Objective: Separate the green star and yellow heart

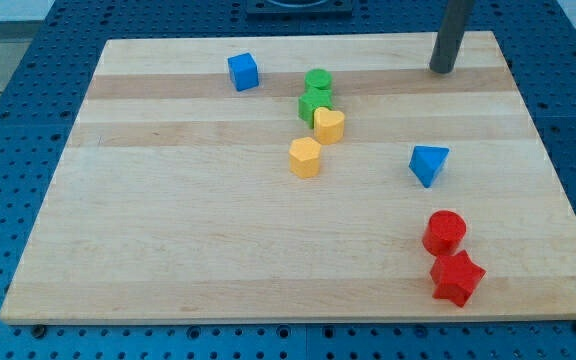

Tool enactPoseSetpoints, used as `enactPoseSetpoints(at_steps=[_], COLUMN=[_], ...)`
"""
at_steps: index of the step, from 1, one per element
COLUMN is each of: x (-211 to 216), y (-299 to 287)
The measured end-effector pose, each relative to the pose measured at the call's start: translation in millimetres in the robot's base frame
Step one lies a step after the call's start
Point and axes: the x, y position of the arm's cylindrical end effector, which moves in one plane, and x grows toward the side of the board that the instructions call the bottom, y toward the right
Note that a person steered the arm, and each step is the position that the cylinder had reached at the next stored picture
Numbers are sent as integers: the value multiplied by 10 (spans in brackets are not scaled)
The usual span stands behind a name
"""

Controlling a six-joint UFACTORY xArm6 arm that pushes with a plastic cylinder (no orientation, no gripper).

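The green star [314, 103] and yellow heart [329, 125] lie touching near the counter [168, 240] centre-top. Both appear light, rigid and likely to slide or rotate when pushed; no grasping applies, as the arm carries no jaws. My tip [441, 70] stands well apart toward the view's right; push at their contact seam.

A single camera is looking down at an angle from the near edge, taking in almost the whole wooden surface [218, 260]. It is sitting fairly close, with the far edge lying at the view's top.
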Motion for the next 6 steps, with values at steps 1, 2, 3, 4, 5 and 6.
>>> enactPoseSetpoints(at_steps=[1, 2, 3, 4, 5, 6], x=[381, 760, 889, 911, 966, 1281], y=[-155, -884, -1611, -1945, -2377, -2363])
